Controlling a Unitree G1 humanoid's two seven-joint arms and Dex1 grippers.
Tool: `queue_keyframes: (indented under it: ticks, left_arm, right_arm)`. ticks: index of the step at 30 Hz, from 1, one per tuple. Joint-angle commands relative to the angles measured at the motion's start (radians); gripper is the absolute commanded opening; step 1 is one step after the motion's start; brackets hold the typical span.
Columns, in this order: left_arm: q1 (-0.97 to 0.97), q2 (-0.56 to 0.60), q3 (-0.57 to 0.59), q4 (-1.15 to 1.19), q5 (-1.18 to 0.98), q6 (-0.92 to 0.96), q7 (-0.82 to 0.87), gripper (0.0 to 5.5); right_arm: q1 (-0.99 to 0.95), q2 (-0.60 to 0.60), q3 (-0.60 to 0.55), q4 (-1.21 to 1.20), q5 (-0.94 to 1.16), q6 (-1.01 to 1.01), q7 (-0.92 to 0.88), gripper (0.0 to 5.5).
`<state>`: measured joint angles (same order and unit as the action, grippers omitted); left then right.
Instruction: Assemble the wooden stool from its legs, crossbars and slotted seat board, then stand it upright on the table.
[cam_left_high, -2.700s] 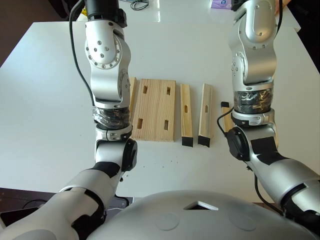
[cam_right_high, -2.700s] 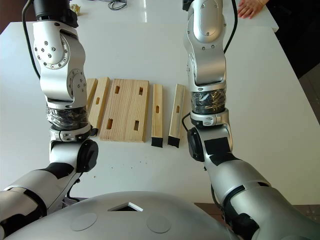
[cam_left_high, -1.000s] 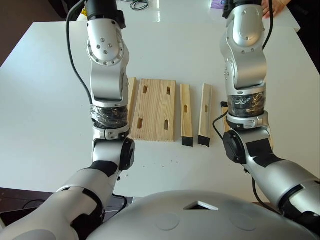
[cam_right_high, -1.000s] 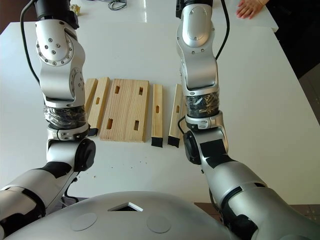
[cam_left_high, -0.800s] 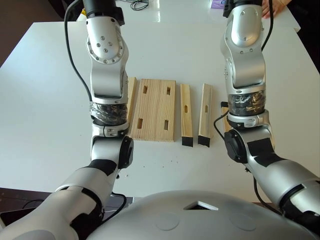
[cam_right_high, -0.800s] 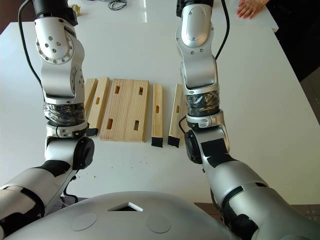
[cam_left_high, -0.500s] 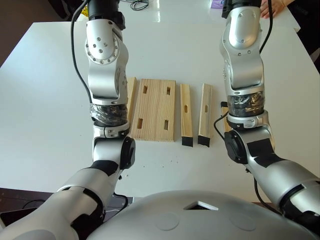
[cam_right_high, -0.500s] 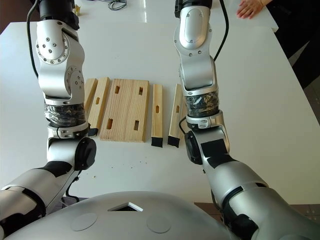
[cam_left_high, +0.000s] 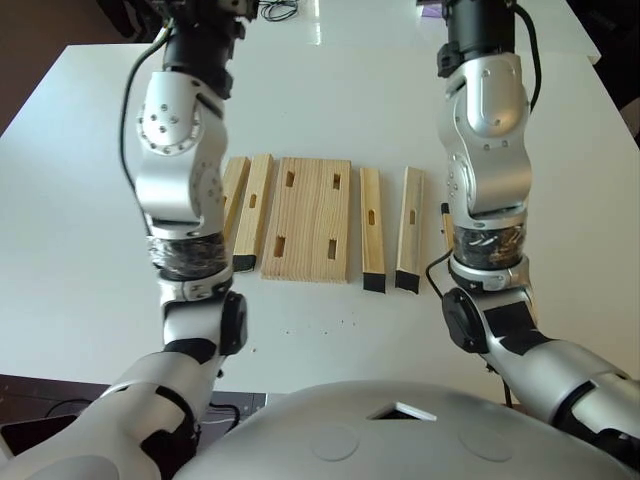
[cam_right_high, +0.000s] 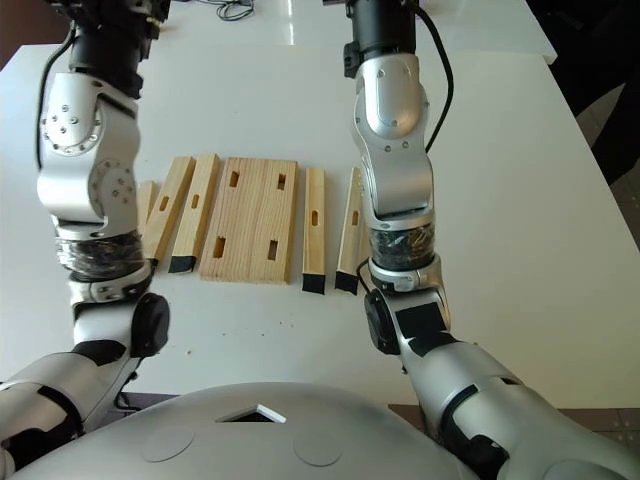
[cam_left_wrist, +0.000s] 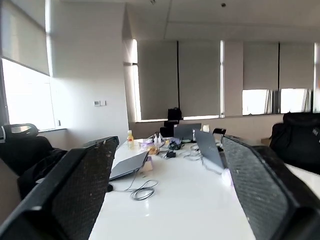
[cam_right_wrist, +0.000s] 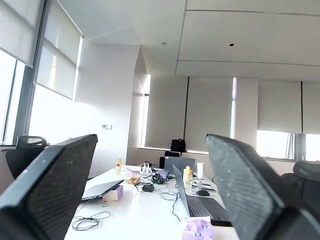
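seat board and legs lie flat side by side on the worktop, seemingly laid out for picking, while left tool and right tool point away, spread and empty.

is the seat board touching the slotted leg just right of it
Apart. The left eye view shows a strip of white table between the seat board and that leg along their whole length.

Slotted seat board: pale wood, four slots, flat mid-table. Inner left leg and outer left leg lie alongside; inner right leg and outer right leg lie opposite. All flat, roughly parallel, unassembled. Thin strip lies farther right, partly hidden
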<state>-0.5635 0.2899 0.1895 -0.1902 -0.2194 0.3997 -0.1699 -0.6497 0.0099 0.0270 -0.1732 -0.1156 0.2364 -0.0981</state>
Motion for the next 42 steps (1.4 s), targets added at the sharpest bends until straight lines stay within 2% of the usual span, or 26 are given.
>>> queue_keyframes:
  ticks: [1, 6, 12, 26, 42]
  left_arm:
    - [0.122, 0.141, 0.053, 0.082, -0.015, 0.059, -0.125, 3.8]
    - [0.312, 0.268, 0.124, 0.119, -0.043, 0.147, -0.24, 3.8]
    - [0.425, 0.327, 0.174, 0.163, -0.089, 0.254, -0.31, 3.8]
    - [0.458, 0.356, 0.054, 0.223, -0.059, 0.322, -0.342, 3.8]
    - [0.434, 0.432, -0.016, 0.255, -0.041, 0.37, -0.424, 3.8]
  right_arm:
    - [0.05, -0.059, -0.037, -0.038, 0.004, 0.021, 0.035, 3.96]
    - [0.051, -0.087, -0.057, -0.026, -0.003, 0.015, 0.035, 3.96]
    - [0.094, -0.115, -0.056, -0.055, -0.031, 0.013, 0.037, 3.96]
    - [0.162, -0.132, -0.068, -0.09, -0.076, 0.019, 0.008, 3.96]
    - [0.233, -0.118, -0.096, -0.132, -0.093, 0.03, -0.045, 3.96]
